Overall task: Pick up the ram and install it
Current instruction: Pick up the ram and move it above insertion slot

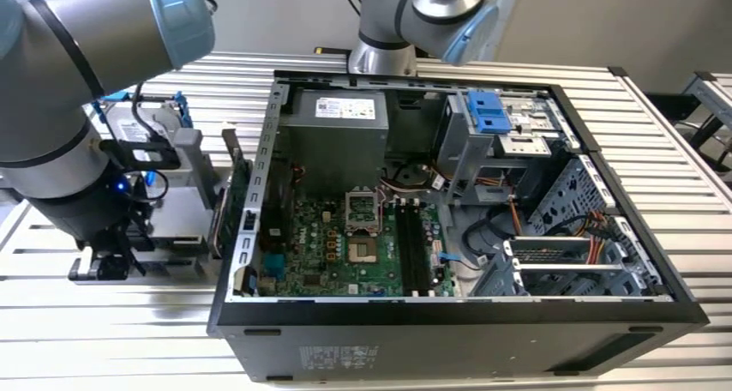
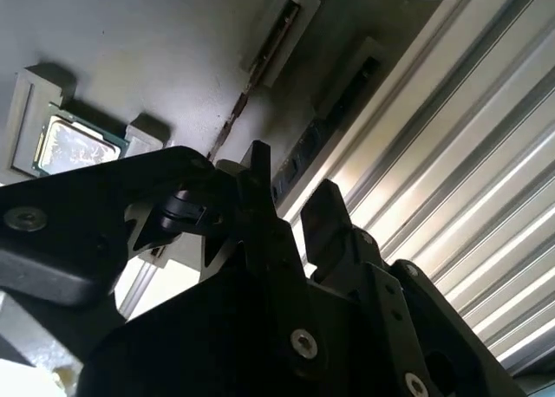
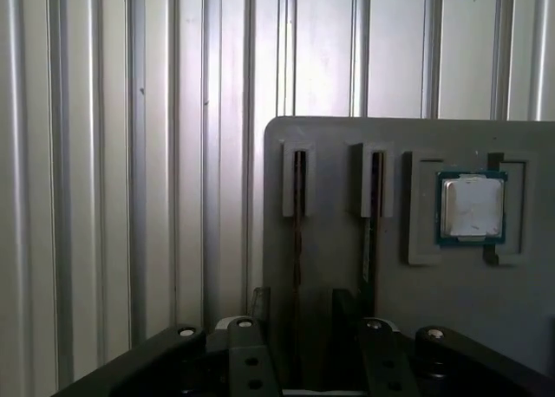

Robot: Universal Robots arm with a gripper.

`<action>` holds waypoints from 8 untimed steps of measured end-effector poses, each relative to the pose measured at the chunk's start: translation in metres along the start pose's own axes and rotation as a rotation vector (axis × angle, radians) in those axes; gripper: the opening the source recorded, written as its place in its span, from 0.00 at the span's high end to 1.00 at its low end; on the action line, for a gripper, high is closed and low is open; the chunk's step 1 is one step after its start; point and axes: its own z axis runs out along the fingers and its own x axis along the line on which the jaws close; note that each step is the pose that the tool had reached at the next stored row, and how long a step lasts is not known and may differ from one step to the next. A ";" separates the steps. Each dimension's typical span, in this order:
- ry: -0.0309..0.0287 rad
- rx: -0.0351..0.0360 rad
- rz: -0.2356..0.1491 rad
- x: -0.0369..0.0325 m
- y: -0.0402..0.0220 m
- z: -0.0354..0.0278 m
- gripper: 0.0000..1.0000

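Pincer is seen in the first wrist view, opened partway, with one of its black fingers set on each side of the ram. A gap is left between the fingers, and no hold on the stick can be seen. Whether either finger touches it cannot be told. The ram is stood on edge in a slot of a grey plate, the slot nearer the plate's edge. Another stick is kept in the neighbouring slot. A processor is seated in a recess just beyond that stick. The plate is laid on the ribbed metal table.

In the second wrist view the two fingers are shown apart, and the ram's slot is seen running into the gap between them. The processor is placed on the far side of the other stick from the ram.

In the exterior view the arm is bent down over the plate, near the table's edge at the exterior view's left. An open computer case is stood at the middle of the table. Its motherboard is laid bare, with black memory slots running across it. A green card is stood upright between plate and case.
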 end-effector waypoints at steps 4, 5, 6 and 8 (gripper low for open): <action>0.0000 -0.0001 0.003 0.0002 0.0000 0.0037 0.00; 0.0000 -0.0001 0.005 0.0002 0.0000 0.0047 0.00; 0.0000 0.0000 0.005 0.0002 0.0000 0.0056 0.00; 0.0002 -0.0002 0.007 0.0003 0.0000 0.0066 0.00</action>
